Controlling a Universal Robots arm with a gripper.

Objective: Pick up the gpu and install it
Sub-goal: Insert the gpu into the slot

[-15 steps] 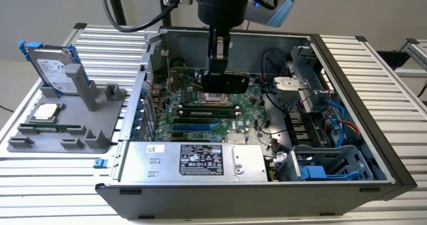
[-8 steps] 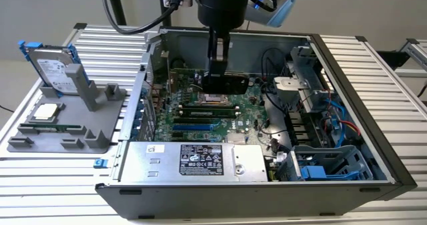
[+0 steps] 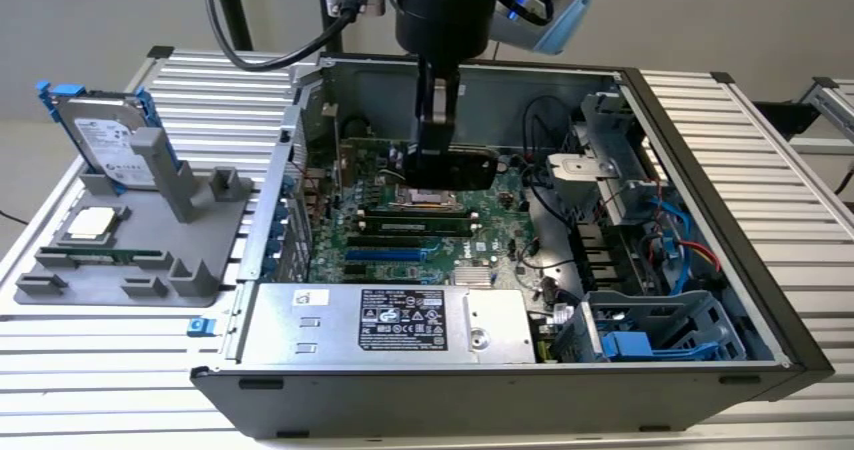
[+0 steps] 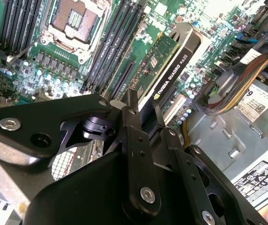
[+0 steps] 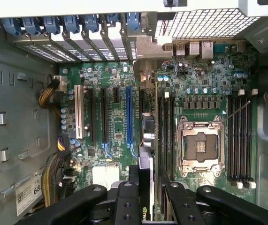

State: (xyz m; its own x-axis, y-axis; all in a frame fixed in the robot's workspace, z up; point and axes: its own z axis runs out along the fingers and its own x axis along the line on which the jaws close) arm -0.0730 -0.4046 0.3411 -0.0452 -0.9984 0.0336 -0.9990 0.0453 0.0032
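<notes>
One pair of jaws, clenched on the gpu (image 4: 170, 70) (green board one face, black shroud the other), holds it over the motherboard (image 3: 507, 232) inside the open case (image 3: 467, 402).

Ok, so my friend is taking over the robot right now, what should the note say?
Gripper: shut on the gpu, holding it on edge.
Where: inside the open computer case, over the motherboard, between the blue slot and the memory slots.
Done: the gpu is picked up and is in the case.
Left: it does not look seated in a slot yet.
</notes>
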